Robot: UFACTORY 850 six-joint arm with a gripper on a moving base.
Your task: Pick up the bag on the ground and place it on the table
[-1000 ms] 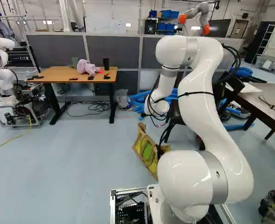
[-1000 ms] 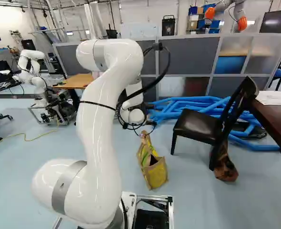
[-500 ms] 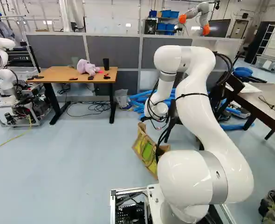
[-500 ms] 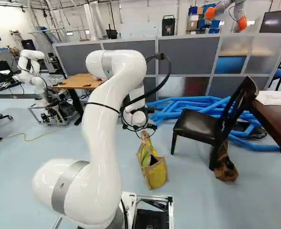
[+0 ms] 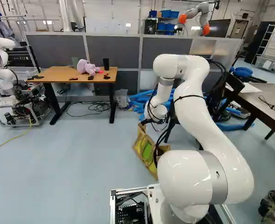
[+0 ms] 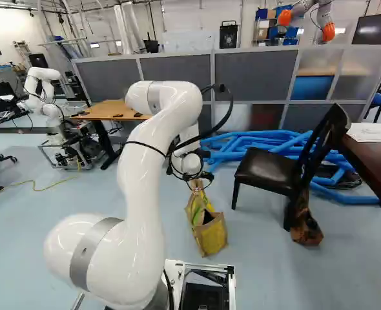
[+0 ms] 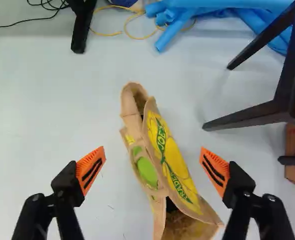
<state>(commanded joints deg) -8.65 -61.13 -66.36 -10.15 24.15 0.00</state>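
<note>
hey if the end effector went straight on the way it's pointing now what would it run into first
Probably the bag, which lies ahead between the open fingers of the end effector. The depth left is hard to judge, and the fingers might pass either side of it.

Glossy white arm (image 5: 200, 121), bulbous joints, grey band (image 5: 215, 175) round the lowest big one. Thin black strap (image 5: 189, 96) on the long link. Black cables (image 6: 228, 117) loop off elbow and wrist. Gripper (image 6: 206, 175) black, orange pads (image 7: 91, 171) (ribbed, two dark slots each), round screw heads (image 7: 60, 193). Silver-edged base frame (image 6: 231, 290).
</note>
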